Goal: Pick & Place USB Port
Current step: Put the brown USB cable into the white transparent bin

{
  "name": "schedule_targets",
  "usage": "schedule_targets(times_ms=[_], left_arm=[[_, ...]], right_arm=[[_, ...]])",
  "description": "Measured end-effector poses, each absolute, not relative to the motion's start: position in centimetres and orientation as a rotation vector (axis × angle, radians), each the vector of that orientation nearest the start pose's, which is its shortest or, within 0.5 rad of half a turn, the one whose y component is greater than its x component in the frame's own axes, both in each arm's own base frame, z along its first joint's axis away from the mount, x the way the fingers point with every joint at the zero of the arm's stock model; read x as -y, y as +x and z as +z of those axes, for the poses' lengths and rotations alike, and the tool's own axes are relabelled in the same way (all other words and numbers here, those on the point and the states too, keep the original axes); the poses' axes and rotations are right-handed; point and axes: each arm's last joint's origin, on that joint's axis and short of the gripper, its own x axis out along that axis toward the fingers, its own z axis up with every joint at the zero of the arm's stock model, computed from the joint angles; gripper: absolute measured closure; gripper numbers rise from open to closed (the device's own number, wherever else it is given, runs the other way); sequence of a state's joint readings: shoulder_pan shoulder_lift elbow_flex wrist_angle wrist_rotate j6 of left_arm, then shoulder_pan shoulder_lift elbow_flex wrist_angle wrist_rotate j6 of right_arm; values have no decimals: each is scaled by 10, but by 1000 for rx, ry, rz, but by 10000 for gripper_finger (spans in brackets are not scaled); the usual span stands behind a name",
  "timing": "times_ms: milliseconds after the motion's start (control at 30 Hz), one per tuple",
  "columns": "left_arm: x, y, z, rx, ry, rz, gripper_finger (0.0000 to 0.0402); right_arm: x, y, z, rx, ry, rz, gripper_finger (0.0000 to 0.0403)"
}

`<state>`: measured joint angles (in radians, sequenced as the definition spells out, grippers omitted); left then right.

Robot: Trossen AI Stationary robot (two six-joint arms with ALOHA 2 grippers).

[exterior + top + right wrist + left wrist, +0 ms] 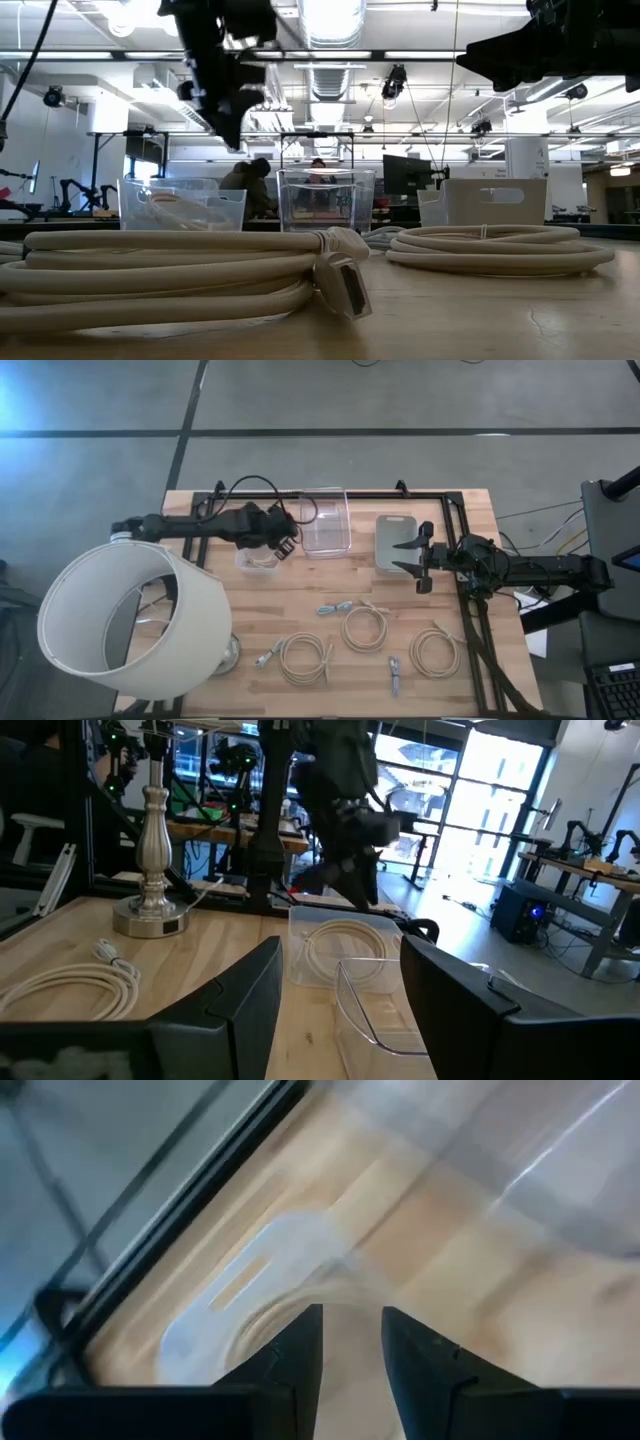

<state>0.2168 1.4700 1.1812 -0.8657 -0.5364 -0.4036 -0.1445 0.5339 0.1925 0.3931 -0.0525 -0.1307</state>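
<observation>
**Coiled cables wait on the near side of the table**

Jaws on my left gripper [283,548] stand slightly parted with nothing between them, hovering over a small clear bin [258,559] that already holds a coiled cable [345,942]. My right gripper [418,557] hangs with its jaws partly open and empty, beside the grey bin [396,541].

Three more coiled USB cables lie on the table [470,510], the nearest to my left arm being one coil [304,658] by the lamp base [229,653]. I judge each cable light, soft and springy; pinching a single strand may let the coil unwind or dangle. I would close across the bundled loops where they lie together, rather than on the hard plug [343,284], which looks smooth and could slip.

The lampshade [130,620] overhangs that corner and crowds my left arm's path. A larger clear bin [326,520] sits between the other two.
</observation>
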Motion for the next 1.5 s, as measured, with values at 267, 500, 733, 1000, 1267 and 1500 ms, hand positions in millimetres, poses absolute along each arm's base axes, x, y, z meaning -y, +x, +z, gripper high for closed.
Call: schedule_targets(times_ms=[267, 500, 733, 1000, 1267, 1500], left_arm=[[-24, 309, 281, -783, -103, 437, 293], [25, 313, 268, -733, -36, 148, 293], [57, 307, 242, -724, -118, 65, 293], [79, 314, 211, -729, -173, -56, 293], [86, 324, 186, -795, -214, -109, 293], [90, 329, 164, -873, -221, -185, 278]], right_arm=[[19, 139, 216, 29, -134, -94, 202], [19, 139, 215, 18, -133, -94, 202], [19, 139, 215, 19, -133, -94, 202], [19, 139, 215, 18, -133, -93, 202], [19, 142, 211, -14, -131, -92, 202], [20, 145, 208, -32, -132, -91, 202]])
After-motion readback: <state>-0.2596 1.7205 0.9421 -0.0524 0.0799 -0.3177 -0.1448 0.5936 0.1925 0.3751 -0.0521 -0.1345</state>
